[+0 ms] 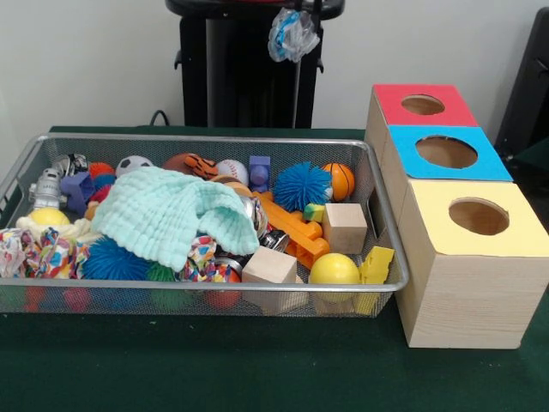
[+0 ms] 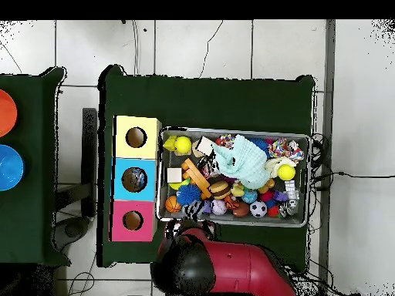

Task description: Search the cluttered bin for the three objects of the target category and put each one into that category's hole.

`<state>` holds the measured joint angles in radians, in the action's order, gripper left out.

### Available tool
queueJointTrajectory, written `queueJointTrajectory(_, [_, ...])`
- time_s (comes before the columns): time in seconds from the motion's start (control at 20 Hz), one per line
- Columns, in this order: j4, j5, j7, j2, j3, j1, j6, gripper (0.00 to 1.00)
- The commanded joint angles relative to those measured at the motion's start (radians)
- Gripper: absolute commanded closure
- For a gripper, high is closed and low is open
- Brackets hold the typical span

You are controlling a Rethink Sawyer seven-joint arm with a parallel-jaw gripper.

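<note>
The wire-mesh bin (image 1: 388, 225) is full of toys and also shows in the overhead view (image 2: 311, 179). A crumpled clear wrapper with blue print (image 1: 292, 34) hangs in the air in front of the pedestal, above the bin's far rim. My gripper (image 1: 298, 8) shows only at the top edge and holds the wrapper from above. The red-topped box's round hole (image 1: 422, 105) lies to the right of the wrapper and lower; it also shows in the overhead view (image 2: 133, 220). In the overhead view the red arm (image 2: 231, 270) hides the gripper. I see other wrappers in the bin.
A mint-green knitted cloth (image 1: 167, 215) covers the bin's middle, with a silver can (image 1: 257, 216) at its edge. Balls, wooden blocks (image 1: 345, 227) and an orange toy lie around it. The blue-topped box (image 1: 446, 152) and the yellow-topped box (image 1: 478, 216) stand in front of the red one.
</note>
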<state>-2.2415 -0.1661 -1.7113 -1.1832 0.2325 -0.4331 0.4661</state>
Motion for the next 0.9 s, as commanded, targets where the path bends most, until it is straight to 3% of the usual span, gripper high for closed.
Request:
queueJointTrajectory(0.05, [0.134, 0.043, -0.271, 0.004, -0.066, 0.07, 0.142, 1.0])
queueJointTrajectory(0.5, [0.212, 0.093, -0.38, 0.112, -0.18, 0.231, 0.042, 1.0])
queueJointTrajectory(0.9, [0.248, 0.142, -0.388, 0.167, -0.222, 0.288, 0.007, 1.0])
